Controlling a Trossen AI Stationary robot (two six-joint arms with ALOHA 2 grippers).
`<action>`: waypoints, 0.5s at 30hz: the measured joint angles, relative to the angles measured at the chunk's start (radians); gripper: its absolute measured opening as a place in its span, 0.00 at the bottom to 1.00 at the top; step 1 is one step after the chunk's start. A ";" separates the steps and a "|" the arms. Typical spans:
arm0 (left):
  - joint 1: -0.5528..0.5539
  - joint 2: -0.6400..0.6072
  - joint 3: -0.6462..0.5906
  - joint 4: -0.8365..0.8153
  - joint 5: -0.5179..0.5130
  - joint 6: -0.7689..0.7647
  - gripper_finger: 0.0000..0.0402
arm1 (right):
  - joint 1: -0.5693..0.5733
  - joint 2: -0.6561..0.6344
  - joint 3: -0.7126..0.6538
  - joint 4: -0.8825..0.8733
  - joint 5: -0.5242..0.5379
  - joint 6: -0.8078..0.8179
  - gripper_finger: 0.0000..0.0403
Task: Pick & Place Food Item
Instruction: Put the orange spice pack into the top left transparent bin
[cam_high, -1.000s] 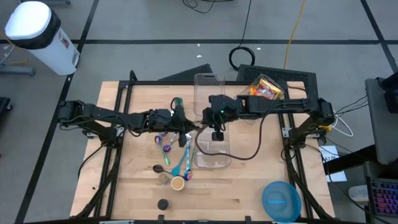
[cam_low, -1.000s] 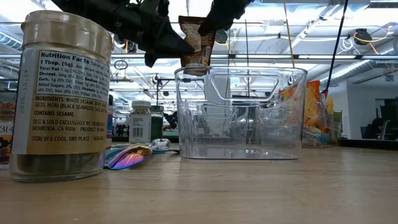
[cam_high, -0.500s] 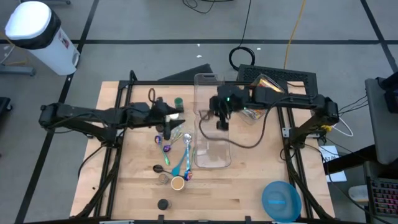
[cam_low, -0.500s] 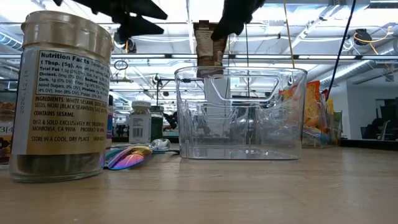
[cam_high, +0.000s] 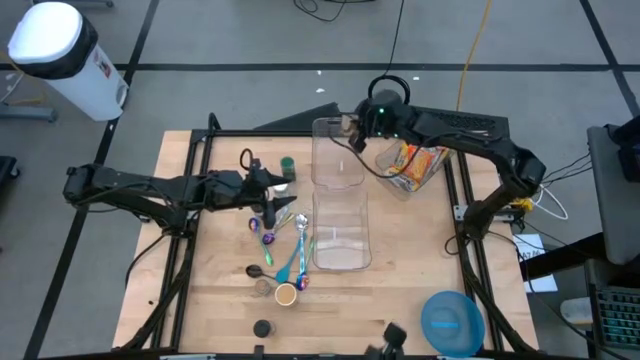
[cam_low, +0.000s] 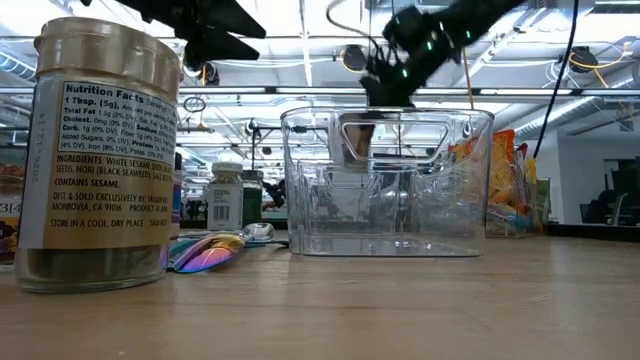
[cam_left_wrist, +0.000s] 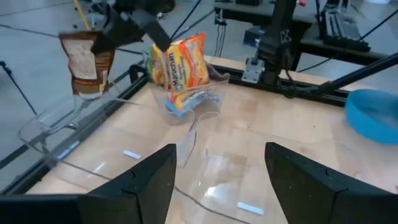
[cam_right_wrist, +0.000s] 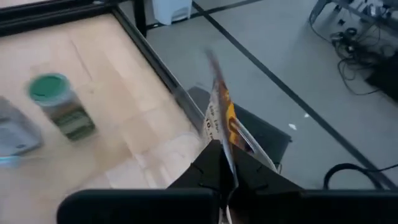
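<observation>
Overhead, right gripper (cam_high: 352, 131) hangs over the far end of the clear plastic bin (cam_high: 340, 240), closed on a brown food packet (cam_high: 347, 125); left gripper (cam_high: 272, 205) waits above the spoons (cam_high: 285, 255), its fingers apart and holding nothing; from table height, the packet (cam_low: 357, 135) shows behind the bin's (cam_low: 390, 180) rim, a sesame jar (cam_low: 95, 150) standing near the camera; in left wrist view, the packet (cam_left_wrist: 87, 61) dangles above the bin, beside a noodle pack (cam_left_wrist: 182, 65); in right wrist view, the closed fingers (cam_right_wrist: 205, 163) pinch the packet (cam_right_wrist: 222, 127) edge-on, a green-lidded jar (cam_right_wrist: 61, 104) beyond.
</observation>
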 joint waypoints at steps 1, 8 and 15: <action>0.000 0.000 0.000 -0.003 -0.004 0.002 0.63 | -0.020 0.001 -0.029 0.042 -0.020 0.003 0.00; 0.000 0.000 0.000 0.000 -0.083 0.023 0.63 | -0.059 0.037 -0.115 0.133 -0.058 -0.047 0.00; 0.000 0.000 0.000 0.001 -0.126 0.026 0.63 | -0.066 0.122 -0.115 0.151 -0.054 -0.082 0.00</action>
